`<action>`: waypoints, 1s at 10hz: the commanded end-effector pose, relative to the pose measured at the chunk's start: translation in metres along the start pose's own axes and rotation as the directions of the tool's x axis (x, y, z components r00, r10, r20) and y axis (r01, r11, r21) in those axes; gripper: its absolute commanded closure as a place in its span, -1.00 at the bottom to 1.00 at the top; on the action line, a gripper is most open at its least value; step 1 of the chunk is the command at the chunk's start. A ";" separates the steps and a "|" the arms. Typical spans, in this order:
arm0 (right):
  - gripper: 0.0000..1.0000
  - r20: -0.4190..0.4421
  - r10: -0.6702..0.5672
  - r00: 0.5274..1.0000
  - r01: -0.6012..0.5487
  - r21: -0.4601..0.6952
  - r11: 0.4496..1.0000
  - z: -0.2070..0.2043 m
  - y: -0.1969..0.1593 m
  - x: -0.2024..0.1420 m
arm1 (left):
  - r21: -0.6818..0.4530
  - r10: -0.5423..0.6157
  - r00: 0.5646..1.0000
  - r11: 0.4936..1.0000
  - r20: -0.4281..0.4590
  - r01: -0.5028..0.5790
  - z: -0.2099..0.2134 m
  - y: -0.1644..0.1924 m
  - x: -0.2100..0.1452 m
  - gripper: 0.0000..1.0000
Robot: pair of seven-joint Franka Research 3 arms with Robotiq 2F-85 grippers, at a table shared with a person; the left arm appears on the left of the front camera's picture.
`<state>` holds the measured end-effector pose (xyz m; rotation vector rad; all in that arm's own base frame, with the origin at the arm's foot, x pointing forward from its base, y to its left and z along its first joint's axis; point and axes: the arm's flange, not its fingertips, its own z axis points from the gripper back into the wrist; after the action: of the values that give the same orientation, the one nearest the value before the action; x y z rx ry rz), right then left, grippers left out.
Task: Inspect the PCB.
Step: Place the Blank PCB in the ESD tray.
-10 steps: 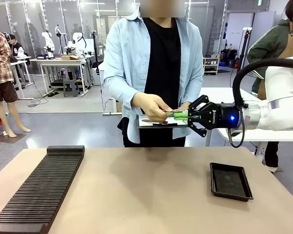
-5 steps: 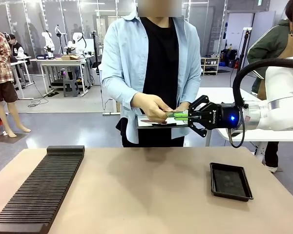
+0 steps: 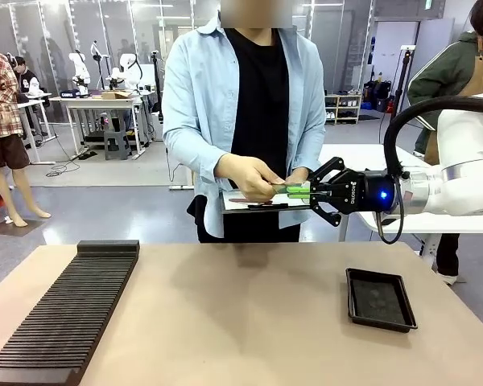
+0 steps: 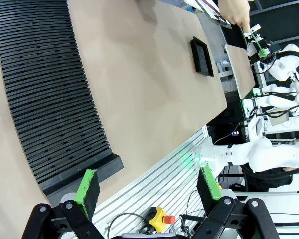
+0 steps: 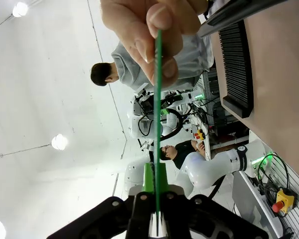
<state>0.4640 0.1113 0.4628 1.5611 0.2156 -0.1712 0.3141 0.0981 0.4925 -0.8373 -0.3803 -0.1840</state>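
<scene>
Nearest, the left gripper (image 4: 147, 185) hangs with its pads wide apart, nothing between them, over the near edge of the table (image 4: 154, 84) by the slotted rack (image 4: 45, 89). Farther off, above the far edge, the right gripper (image 3: 299, 191) is clamped on the PCB (image 3: 288, 190) (seen edge-on from the wrist), whose other end a person's hand (image 3: 249, 175) pinches

A tan table (image 3: 241, 322) with a plain matte top. Along its left side lies a long black slotted rack (image 3: 68, 310), flat on the surface, its ribs running crosswise from the far part of the table to the near edge; its far end seems to be a raised solid block. Well apart, near the right edge, lies a shallow black tray (image 3: 380, 299)
</scene>
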 end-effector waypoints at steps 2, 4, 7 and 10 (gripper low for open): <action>1.00 -0.001 0.002 1.000 -0.002 0.000 1.000 -0.001 0.001 0.000 | 0.010 0.009 1.000 1.000 -0.017 -0.008 0.003 -0.003 -0.001 -1.00; 1.00 -0.001 0.002 1.000 -0.002 0.000 1.000 -0.001 0.001 0.000 | 0.010 0.009 1.000 1.000 -0.017 -0.008 0.003 -0.003 -0.001 -1.00; 1.00 -0.001 0.002 1.000 -0.002 0.000 1.000 -0.001 0.001 0.000 | 0.010 0.009 1.000 1.000 -0.017 -0.008 0.003 -0.003 -0.001 -1.00; 0.95 0.003 0.113 0.994 -0.112 -0.128 0.986 0.015 0.030 -0.025 | 0.010 0.009 1.000 1.000 -0.017 -0.008 0.003 -0.003 -0.001 -1.00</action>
<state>0.4562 0.1046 0.4803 1.5059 0.1802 -0.1148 0.3141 0.0981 0.4925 -0.8375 -0.3803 -0.1839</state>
